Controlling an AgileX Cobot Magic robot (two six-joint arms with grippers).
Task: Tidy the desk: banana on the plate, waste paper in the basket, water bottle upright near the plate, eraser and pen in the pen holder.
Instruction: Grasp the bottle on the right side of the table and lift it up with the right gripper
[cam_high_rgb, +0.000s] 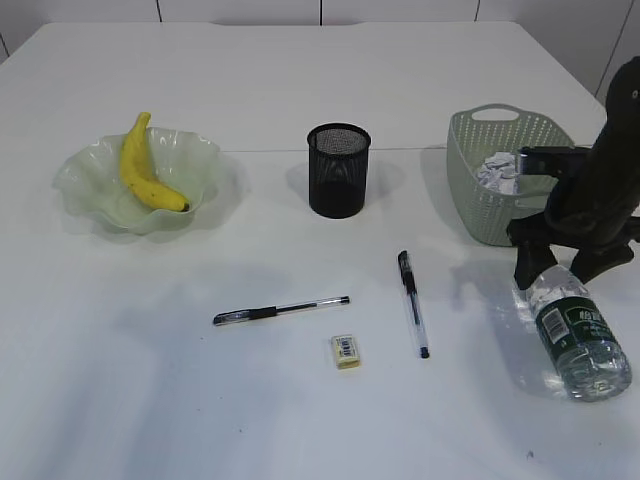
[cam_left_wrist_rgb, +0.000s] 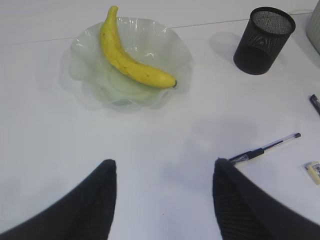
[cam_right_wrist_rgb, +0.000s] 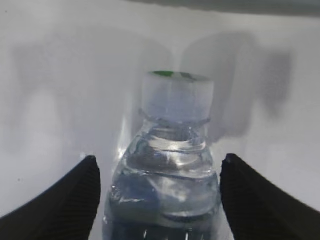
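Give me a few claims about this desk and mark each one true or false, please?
1. The banana lies in the glass plate. True.
2. The water bottle stands upright. False: it lies on its side, with the right gripper at its cap end, jaws open on either side.
3. Both pens are in the mesh pen holder. False: both lie on the table.
4. Crumpled paper is in the basket. True.
5. The eraser lies on the table. True.
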